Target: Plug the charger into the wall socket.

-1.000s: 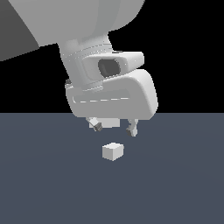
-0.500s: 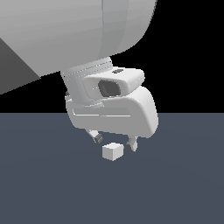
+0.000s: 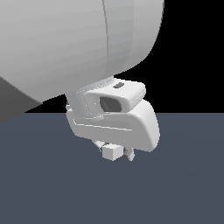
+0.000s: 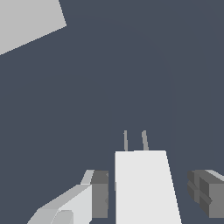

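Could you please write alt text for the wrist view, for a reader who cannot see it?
The off-white charger sits between the open gripper's two grey fingers, a gap on each side, its two thin prongs pointing away over a dark blue-grey floor. A pale flat panel shows at one corner.

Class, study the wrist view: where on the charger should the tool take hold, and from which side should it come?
Grip the charger across its two flat side faces, coming from above behind the prongs, so they stay free. The tool straddles the block, fingers apart from it.
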Robot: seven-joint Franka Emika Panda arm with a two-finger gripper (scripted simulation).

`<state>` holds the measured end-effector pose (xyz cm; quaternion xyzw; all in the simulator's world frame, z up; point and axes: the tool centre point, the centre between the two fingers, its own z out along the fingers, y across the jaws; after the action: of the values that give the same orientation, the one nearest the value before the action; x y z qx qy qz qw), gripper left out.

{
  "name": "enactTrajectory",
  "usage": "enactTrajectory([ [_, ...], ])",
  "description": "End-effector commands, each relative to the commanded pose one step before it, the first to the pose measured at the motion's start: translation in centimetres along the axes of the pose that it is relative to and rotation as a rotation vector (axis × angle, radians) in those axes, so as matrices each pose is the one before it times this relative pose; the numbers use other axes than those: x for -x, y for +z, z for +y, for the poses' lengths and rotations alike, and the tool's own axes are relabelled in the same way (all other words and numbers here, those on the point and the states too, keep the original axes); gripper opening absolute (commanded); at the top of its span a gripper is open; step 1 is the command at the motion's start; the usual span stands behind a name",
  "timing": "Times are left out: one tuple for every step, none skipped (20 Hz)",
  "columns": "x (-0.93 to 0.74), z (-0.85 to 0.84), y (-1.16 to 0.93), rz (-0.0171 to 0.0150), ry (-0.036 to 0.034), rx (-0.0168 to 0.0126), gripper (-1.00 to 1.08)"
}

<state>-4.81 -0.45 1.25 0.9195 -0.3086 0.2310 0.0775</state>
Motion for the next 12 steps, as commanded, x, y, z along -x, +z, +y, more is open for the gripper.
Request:
enactTrajectory([
  [0.111,-0.215,0.094,0.00014,-0.00289,-0.00262,-1.00],
  [0.000,0.000,0.000,0.00000,0.00000,0.00000,-1.00],
  [0.000,0.000,0.000,0.00000,0.00000,0.00000,-1.00],
  [0.000,0.000,0.000,0.00000,0.00000,0.00000,-1.00],
  [0.000,0.000,0.000,0.00000,0.00000,0.00000,-1.00],
  [0.000,0.000,0.000,0.00000,0.00000,0.00000,-1.00],
  [0.000,0.000,0.000,0.00000,0.00000,0.00000,-1.00],
  [0.000,0.000,0.000,0.00000,0.00000,0.00000,-1.00],
  [-0.205,0.328,-0.045,0.00096,0.00536,0.00393,-1.00],
  [-0.007,-0.006,-0.008,0.00002,-0.00086,-0.00047,-1.00],
  [-0.027,-0.008,-0.021,0.00007,-0.00239,-0.00130,-1.00],
  [-0.044,-0.015,-0.036,0.00012,-0.00402,-0.00219,-1.00],
])
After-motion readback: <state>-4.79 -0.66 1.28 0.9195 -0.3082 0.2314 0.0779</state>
